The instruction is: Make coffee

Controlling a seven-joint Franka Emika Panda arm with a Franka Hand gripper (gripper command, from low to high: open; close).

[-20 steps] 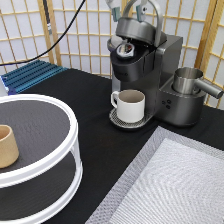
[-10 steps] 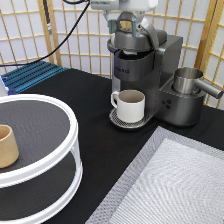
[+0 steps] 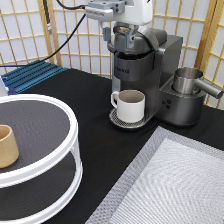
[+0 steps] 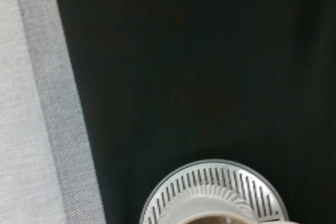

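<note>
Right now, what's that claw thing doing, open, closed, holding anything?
Gripper: right above the coffee machine's top; open or closed cannot be told.

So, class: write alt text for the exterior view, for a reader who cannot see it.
A robot gripper hangs over the closed lid of a grey coffee machine, with a white mug on the drip tray below. At the exterior view's left, a tan cup stands on a white two-tier round stand.
</note>
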